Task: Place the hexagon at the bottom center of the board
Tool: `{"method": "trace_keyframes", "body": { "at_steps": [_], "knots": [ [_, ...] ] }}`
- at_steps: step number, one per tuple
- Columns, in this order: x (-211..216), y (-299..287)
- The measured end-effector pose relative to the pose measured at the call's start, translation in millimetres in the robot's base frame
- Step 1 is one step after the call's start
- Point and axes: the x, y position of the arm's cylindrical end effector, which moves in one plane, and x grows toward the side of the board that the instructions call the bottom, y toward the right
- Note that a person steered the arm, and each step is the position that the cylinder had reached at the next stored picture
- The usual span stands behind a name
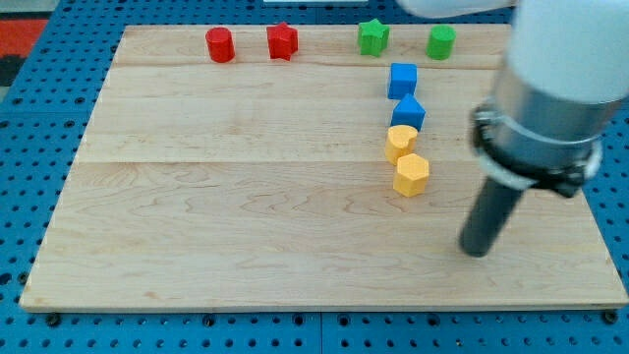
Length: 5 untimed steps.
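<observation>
A pale wooden board (246, 216) lies on a blue perforated table (29, 128). Along the board's top edge you see a red cylinder block (220, 44), a red star-shaped block (282, 41), a green star-shaped block (372, 36) and a green cylinder block (440, 42). Right of centre, a column runs downward: blue cube block (402, 80), a second blue block (408, 112), a yellow rounded block (400, 143) and, touching it, the yellow hexagon block (412, 175). My tip (476, 250) is moving over the board's lower right part, apart from the hexagon, to its lower right. The arm carries no pincer, only the rod, holding nothing.
</observation>
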Motion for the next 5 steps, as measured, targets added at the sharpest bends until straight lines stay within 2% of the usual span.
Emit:
{"method": "trace_keyframes", "body": {
  "at_steps": [1,2,3,4,5],
  "knots": [
    [-47,-4],
    [-76,-84],
    [-88,-53],
    [-114,-93],
    [-115,-138]
  ]
}}
